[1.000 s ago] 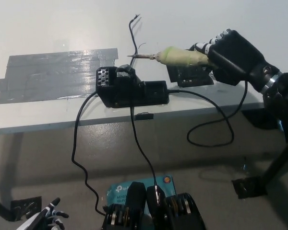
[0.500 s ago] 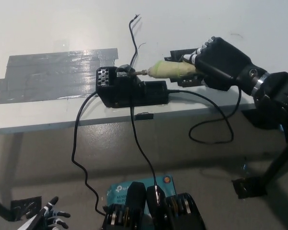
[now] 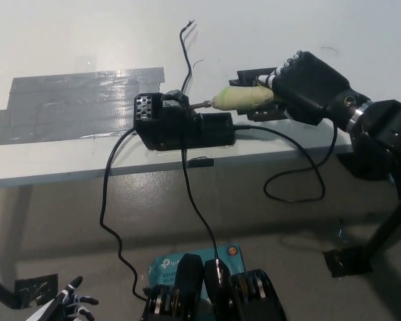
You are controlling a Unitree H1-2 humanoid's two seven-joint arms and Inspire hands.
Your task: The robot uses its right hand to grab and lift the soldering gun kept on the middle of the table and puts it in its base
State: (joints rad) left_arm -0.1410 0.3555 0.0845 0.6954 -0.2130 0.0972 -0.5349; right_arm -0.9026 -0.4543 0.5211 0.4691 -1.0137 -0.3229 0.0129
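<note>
one white table (image 3: pixel 67 40), grey-taped; right robot hand (image 3: pixel 306 83) grasping soldering gun (image 3: pixel 244 98).

Black right hand (image 3: pixel 311 87), silver wrist ring

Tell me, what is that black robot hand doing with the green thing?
The robot's black right hand is holding a soldering gun by its pale green handle. The metal tip points at the black base on the white table and sits right at the base's holder; whether it is fully in cannot be told. A patch of grey tape lies to the left. The white left hand rests low, away from the table.
</note>
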